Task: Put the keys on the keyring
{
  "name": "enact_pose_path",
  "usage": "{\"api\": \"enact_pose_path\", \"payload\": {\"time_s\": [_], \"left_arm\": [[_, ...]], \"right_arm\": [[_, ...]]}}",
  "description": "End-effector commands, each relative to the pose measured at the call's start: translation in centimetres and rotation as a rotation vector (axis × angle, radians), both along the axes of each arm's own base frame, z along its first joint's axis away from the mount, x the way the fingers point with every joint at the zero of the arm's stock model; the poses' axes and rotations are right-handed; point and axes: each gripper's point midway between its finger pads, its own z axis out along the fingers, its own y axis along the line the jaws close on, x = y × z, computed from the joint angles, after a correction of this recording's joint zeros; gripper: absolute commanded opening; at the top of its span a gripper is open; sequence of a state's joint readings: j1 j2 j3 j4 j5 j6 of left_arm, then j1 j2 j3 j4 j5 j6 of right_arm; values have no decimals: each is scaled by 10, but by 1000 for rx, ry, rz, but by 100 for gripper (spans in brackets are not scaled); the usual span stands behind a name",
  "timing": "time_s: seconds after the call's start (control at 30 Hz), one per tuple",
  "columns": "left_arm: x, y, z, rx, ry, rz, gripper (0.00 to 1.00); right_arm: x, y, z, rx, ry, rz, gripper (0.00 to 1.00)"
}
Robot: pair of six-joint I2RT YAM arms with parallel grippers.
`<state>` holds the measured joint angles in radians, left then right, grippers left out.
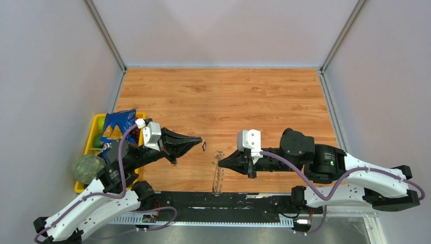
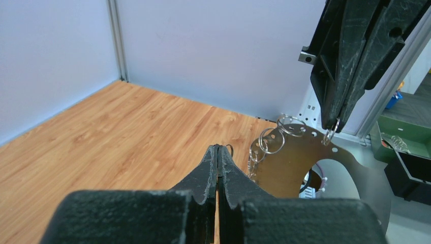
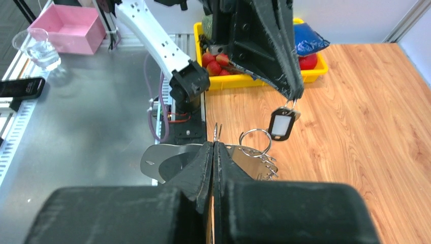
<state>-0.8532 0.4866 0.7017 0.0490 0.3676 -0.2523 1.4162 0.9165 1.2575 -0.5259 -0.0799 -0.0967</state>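
Top external view: my left pincer (image 1: 199, 140) and right pincer (image 1: 219, 161) face each other low in mid-frame, tips near but apart. Bare table (image 1: 228, 96) lies open above them to the far wall. A yellow bin (image 1: 91, 134) crowds the left edge. Left is clamped on the key (image 3: 282, 123), which hangs from its tip. Right is clamped on the keyring (image 3: 162, 162) at its rim. The key's blade is not discernible, and my right fingers hide part of the keyring.

My left gripper (image 1: 199, 139) and right gripper (image 1: 220, 160) are tapered black wedges; my arms (image 1: 86, 206) have white shells (image 1: 373, 175), black joints (image 1: 297, 142) and looping purple cables (image 1: 121, 162).
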Motion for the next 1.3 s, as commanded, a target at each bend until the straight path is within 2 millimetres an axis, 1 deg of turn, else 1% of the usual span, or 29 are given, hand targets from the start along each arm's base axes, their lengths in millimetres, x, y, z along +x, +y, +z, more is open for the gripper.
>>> {"api": "enact_pose_path", "payload": {"time_s": [0.0,0.1,0.27,0.43,0.7,0.83,1.03,1.27], "left_arm": [[-12,7,24,-48,-39,-26,0],[-15,8,27,-56,-47,-36,0],[-21,13,35,-78,-68,-44,0],[-27,17,42,-93,-86,-58,0],[-35,24,50,-115,-111,-64,0],[-37,25,50,-118,-118,-69,0],[-38,27,52,-128,-132,-67,0],[-42,29,53,-136,-147,-77,0]], "right_arm": [[6,5,47,183,31,-48,0],[9,10,50,200,56,-68,0],[18,20,47,196,109,-127,0],[22,29,47,200,139,-138,0],[26,35,50,231,179,-156,0],[26,37,54,252,194,-158,0],[25,46,55,251,209,-140,0],[29,47,59,269,219,-155,0]]}}
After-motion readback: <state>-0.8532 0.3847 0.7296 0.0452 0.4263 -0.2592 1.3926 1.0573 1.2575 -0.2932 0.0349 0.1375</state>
